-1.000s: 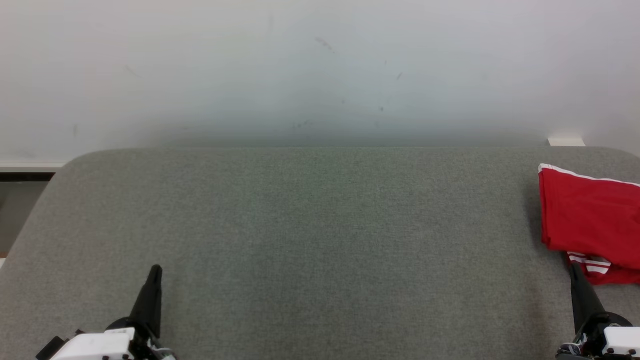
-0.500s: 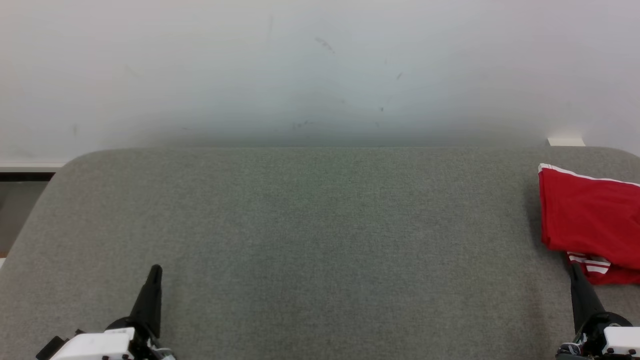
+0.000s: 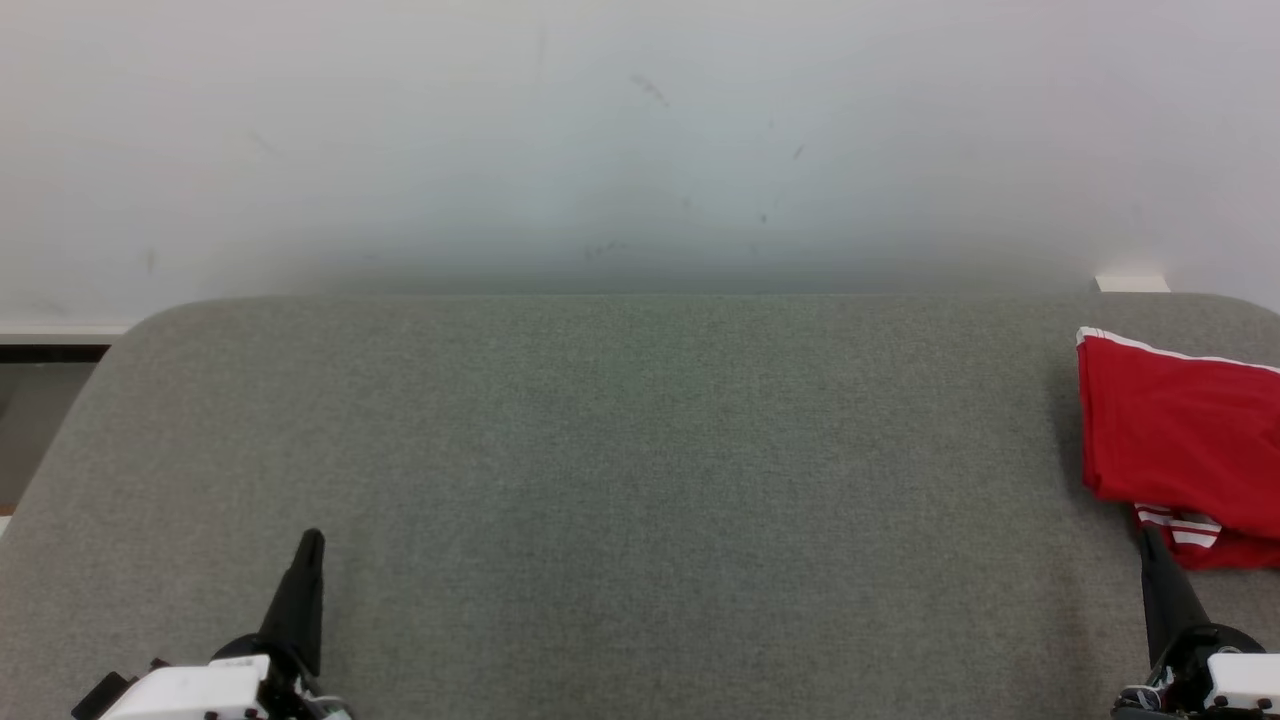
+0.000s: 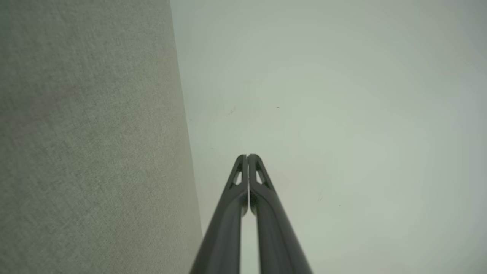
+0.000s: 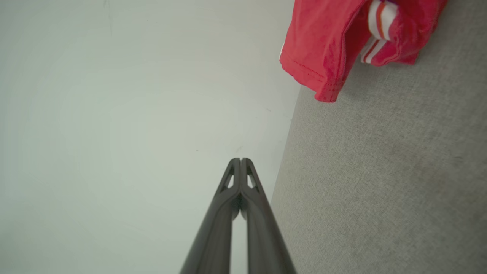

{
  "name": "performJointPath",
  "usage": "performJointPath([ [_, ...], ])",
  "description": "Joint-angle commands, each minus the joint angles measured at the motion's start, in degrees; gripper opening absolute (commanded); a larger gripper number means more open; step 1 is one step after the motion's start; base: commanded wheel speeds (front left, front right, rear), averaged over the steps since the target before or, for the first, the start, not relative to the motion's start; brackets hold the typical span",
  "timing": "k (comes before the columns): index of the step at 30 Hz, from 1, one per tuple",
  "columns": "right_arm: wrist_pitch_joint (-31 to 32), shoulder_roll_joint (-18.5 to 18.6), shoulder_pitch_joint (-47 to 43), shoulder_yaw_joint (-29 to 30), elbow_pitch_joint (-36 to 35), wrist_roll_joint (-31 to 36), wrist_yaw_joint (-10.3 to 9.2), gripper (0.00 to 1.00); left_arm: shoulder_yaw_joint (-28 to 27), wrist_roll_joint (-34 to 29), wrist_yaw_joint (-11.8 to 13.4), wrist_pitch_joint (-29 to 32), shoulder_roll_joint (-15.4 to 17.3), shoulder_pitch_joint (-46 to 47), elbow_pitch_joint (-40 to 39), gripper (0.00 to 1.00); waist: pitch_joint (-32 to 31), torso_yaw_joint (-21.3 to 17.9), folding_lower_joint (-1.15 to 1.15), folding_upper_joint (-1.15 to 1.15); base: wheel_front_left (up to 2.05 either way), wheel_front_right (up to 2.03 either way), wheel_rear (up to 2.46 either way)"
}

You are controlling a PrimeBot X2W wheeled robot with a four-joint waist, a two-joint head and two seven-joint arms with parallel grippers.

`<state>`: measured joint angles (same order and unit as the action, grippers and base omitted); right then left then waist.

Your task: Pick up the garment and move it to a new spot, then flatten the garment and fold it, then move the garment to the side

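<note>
A folded red garment (image 3: pixel 1175 440) with white stripes lies at the far right of the grey table (image 3: pixel 620 470), partly cut off by the head view's right edge. It also appears at the top of the right wrist view as the red garment (image 5: pixel 331 42). My right gripper (image 3: pixel 1152 540) is shut and empty, its tip just short of the garment's near edge; the right wrist view shows the right gripper (image 5: pixel 240 160) with fingers pressed together. My left gripper (image 3: pixel 311 541) rests at the lower left, shut and empty, as the left gripper (image 4: pixel 247 156) confirms.
A pale wall (image 3: pixel 640 130) rises behind the table's far edge. A small white block (image 3: pixel 1132 284) sits at the back right. The table's rounded left corner (image 3: pixel 150 320) borders a dark strip of floor.
</note>
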<state>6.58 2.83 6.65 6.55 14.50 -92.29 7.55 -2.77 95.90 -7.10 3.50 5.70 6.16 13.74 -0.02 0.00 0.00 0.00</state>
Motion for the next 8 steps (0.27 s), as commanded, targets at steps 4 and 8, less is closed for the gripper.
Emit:
performJointPath([
  [4,0.26,0.09,0.43,0.24,0.01,-0.05,-0.12,0.00,-0.20,-0.56,-0.17,0.21,0.00,0.50,0.04,0.00,0.00,0.00,0.00,0.00,0.00,0.00,0.00],
  [8,0.26,0.08,0.43,0.24,0.01,-0.05,-0.12,0.00,-0.25,-0.62,-0.16,0.26,-0.03,0.50,0.04,0.00,0.00,0.00,0.00,0.00,0.00,0.00,0.00],
])
